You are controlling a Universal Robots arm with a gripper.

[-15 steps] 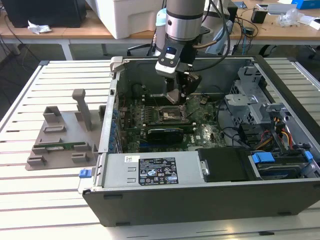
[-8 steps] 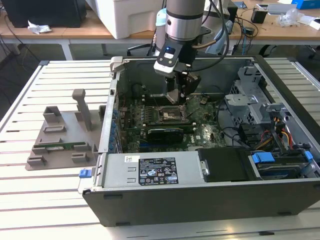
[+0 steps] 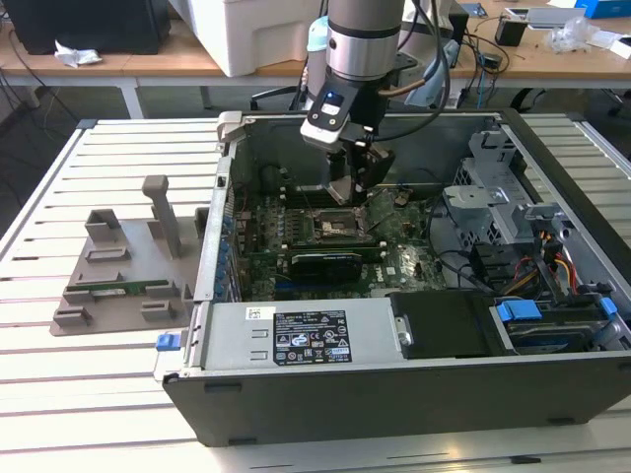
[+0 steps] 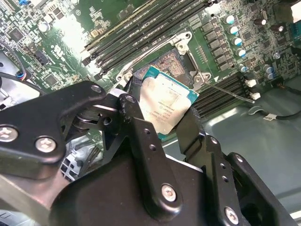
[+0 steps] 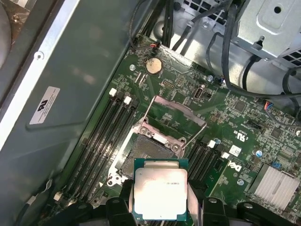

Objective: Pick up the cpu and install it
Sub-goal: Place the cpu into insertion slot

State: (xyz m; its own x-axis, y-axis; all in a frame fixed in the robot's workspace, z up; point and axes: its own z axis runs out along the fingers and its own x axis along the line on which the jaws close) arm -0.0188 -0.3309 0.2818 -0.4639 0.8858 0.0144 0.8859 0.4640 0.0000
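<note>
While the pincer [image 4: 160, 123] is clamped on two opposite edges of the cpu [image 4: 170, 101], the chip hangs just above the open socket [image 5: 146, 153] on the motherboard [image 5: 225, 122], not yet seated. The socket's bracket [image 5: 176, 110] is swung open. The computer case [image 3: 414, 399] lies on the slatted surface [image 3: 99, 168].
</note>
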